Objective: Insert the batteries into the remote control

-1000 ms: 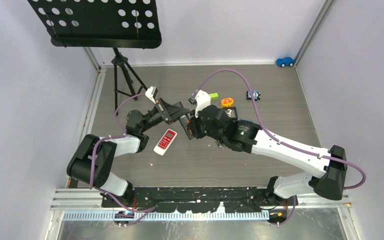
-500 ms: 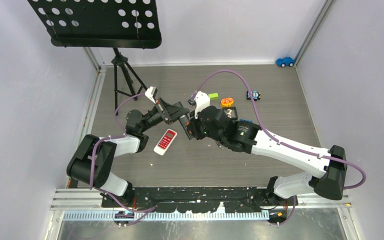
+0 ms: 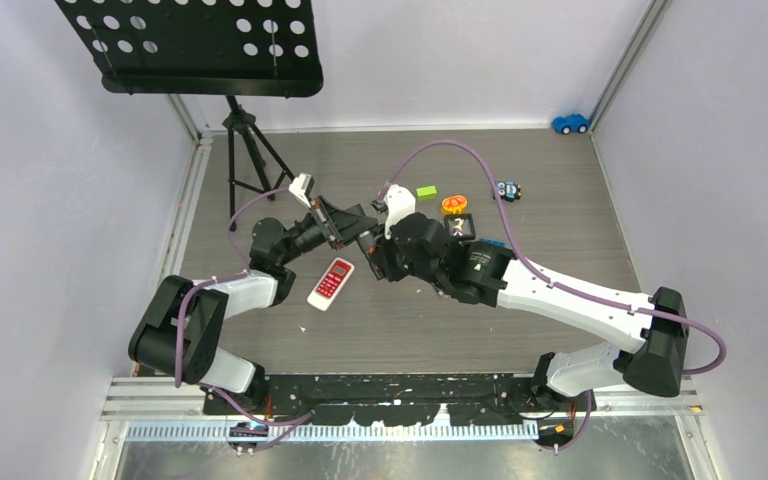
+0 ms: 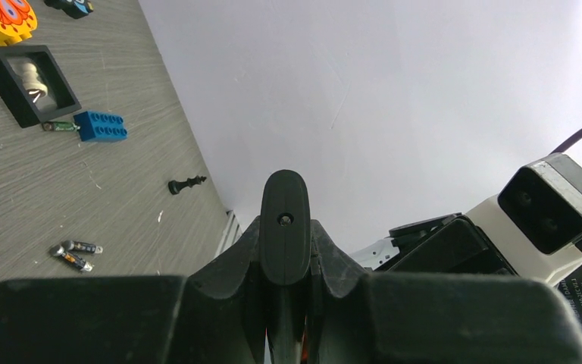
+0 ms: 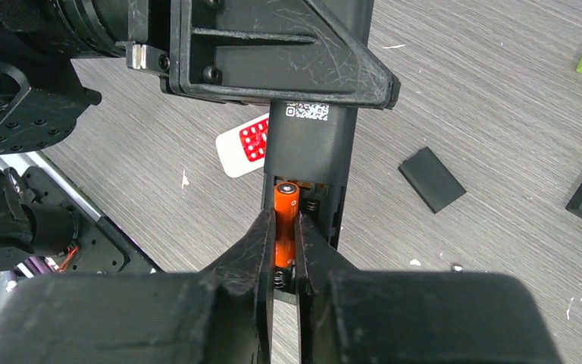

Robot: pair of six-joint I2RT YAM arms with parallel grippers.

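Note:
My left gripper (image 3: 350, 222) is shut on a black remote control (image 5: 307, 144), holding it above the table with its open battery compartment facing up. In the left wrist view the remote's end (image 4: 284, 201) sticks up between the closed fingers. An orange battery (image 5: 286, 203) lies in the compartment's left slot. My right gripper (image 5: 285, 241) is opening around that battery, one finger on each side. The slot beside it shows only a spring. Two dark batteries (image 4: 76, 252) lie on the table.
A white and red remote (image 3: 331, 282) lies under the grippers, and a black battery cover (image 5: 432, 179) is nearby. Behind are a green block (image 3: 426, 191), an orange toy (image 3: 454, 204), a black tray (image 3: 460, 227), a blue brick (image 4: 101, 125) and a chess piece (image 4: 186, 183). A tripod (image 3: 245, 140) stands at the back left.
My right arm has shifted slightly left. The left arm still holds the black remote in the same place.

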